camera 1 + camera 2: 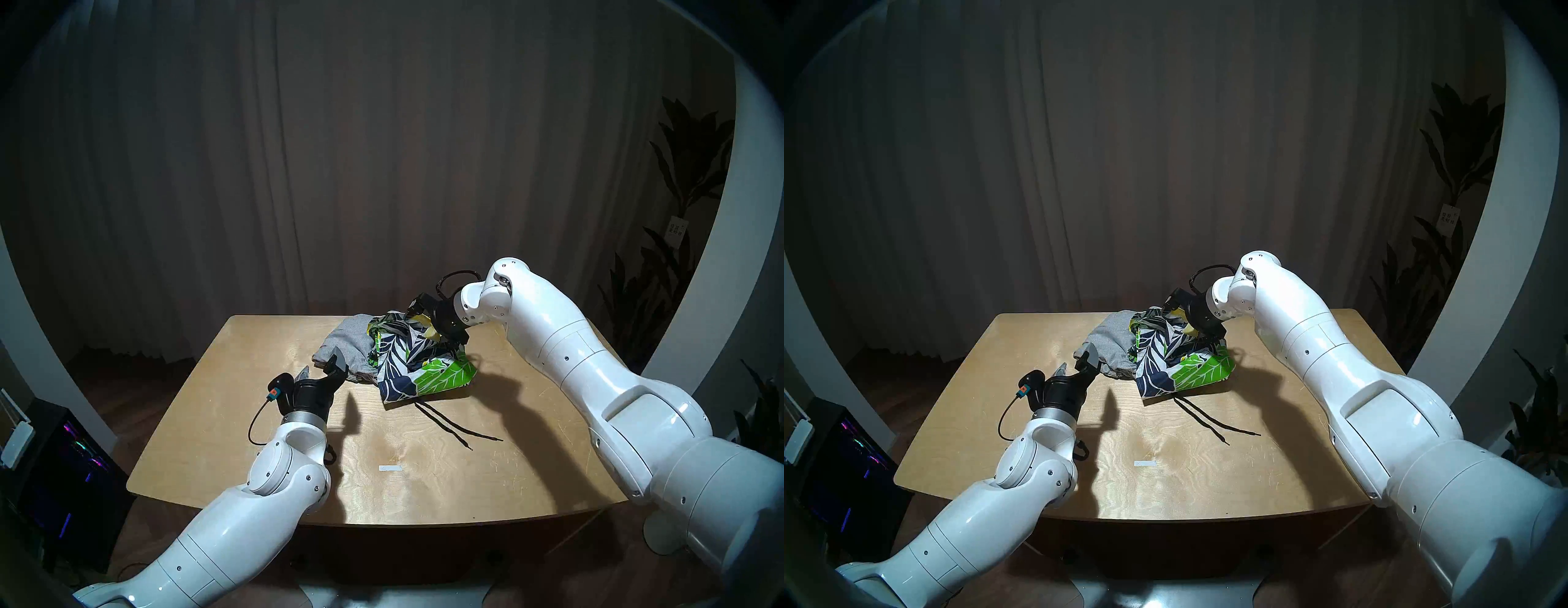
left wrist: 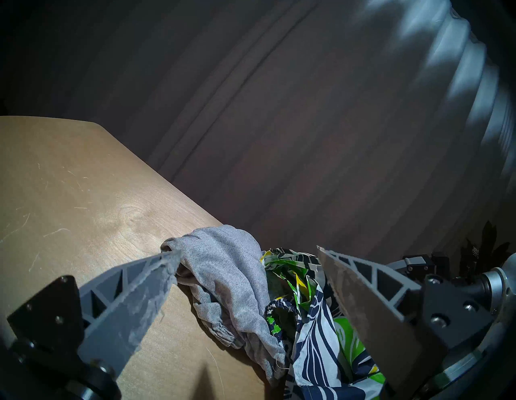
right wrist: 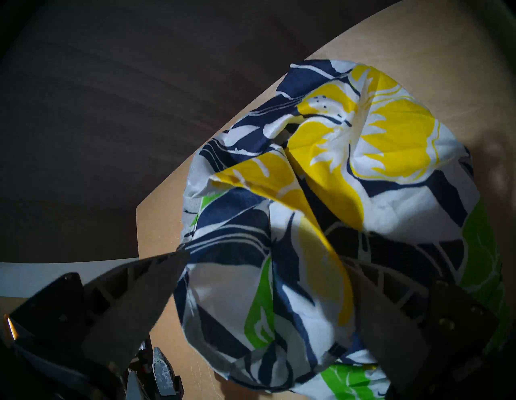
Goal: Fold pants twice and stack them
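Nearest the robot on the wooden counter [image 1: 424, 488]: a small white tape strip [image 1: 390, 468], bare wood around it. Next out, the left gripper [image 1: 322, 368] is held level above the counter's left half, jaws wide open and empty; in the left wrist view its fingers [image 2: 145, 282] bracket the near-left edge of the clothing heap, one tip just beside the grey cloth, contact can't be confirmed. A black drawstring [image 1: 460, 424] trails from the heap toward the robot, two loose ends flat on the counter. Both shorts are unfolded and bunched into one heap, near the centre, toward the far edge. Floral shorts [image 1: 418, 361] (navy/white with green and yellow leaves) take the right and front of the heap; grey shorts [image 1: 345, 346] lie crumpled on the left, touching the floral pair and partly tucked under it, elastic waistband visible in the left wrist view. Right gripper [image 1: 418, 312] is at the far top of the heap, pitched down and toward the left, jaws spread wide; right wrist view shows floral fabric filling the gap between the fingers [image 3: 145, 290], but they are not pinched on it, so no grip. Behind the counter: dark curtain [image 1: 382, 148]. Far right: a potted plant [image 1: 683, 204] by the wall. Low on the left: a dark PC case [image 1: 63, 467] with coloured lights.
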Controlling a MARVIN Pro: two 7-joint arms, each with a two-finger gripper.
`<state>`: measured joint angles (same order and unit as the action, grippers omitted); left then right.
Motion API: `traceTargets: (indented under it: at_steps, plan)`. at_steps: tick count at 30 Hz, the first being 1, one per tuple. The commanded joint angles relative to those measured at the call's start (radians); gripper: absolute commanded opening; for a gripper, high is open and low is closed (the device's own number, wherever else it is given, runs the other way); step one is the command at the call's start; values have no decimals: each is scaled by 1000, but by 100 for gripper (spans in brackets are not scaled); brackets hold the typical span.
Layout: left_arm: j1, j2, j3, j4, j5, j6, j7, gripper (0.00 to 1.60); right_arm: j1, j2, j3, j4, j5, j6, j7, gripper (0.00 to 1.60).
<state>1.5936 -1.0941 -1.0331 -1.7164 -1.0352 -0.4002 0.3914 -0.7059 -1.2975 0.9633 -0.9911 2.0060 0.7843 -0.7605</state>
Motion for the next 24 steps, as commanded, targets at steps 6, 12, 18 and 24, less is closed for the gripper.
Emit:
traceTargets:
  at_steps: [6,12,18,24]
  plan:
    - [25,15,-4,-58,35,-18,29,160,-82,-25,11,-181,21,-90,-16,160]
    - [38,24,-10,-74,48,-24,56,160,-107,-37,8,-258,6,-159,-35,160]
    - [45,30,-18,-83,55,-29,78,160,-142,-49,-6,-330,-24,-238,-58,160]
    - [56,40,-32,-87,55,-36,100,160,-161,-81,-32,-378,-89,-335,-70,160]
